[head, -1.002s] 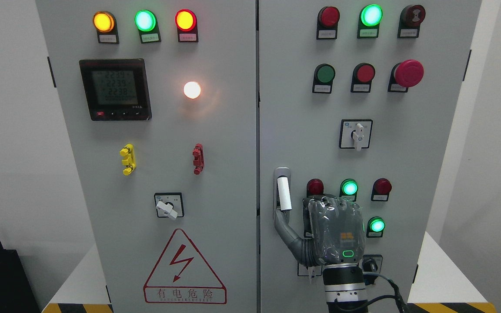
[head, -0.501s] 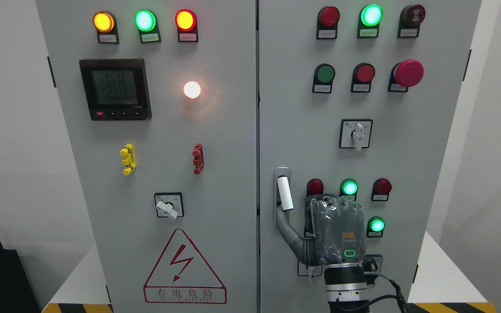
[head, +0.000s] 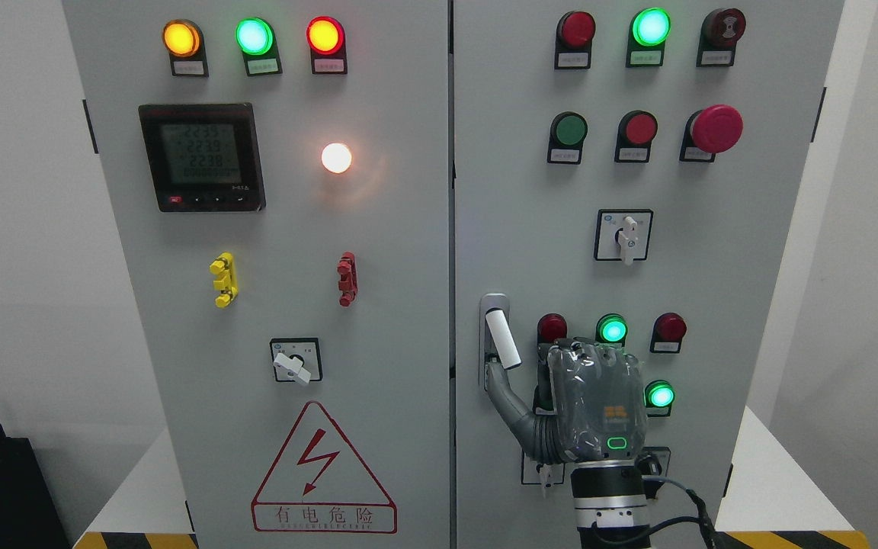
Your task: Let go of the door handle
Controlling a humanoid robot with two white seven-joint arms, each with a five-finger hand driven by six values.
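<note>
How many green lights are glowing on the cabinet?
4: left door's top row, middle; right door's top row, middle; above the right hand; beside its right edge. The hand may hide more.

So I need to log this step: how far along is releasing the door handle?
Done: the doors look closed, their seam narrow. In hand: the right robot hand sits beside the white door handle, thumb reaching just below its lower end; contact is unclear. Left: swinging the handle further out to the right.

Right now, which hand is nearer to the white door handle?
Right. The right hand is just right of and below the door handle, its thumb reaching up to the handle's lower end. The left hand is not in view.
</note>
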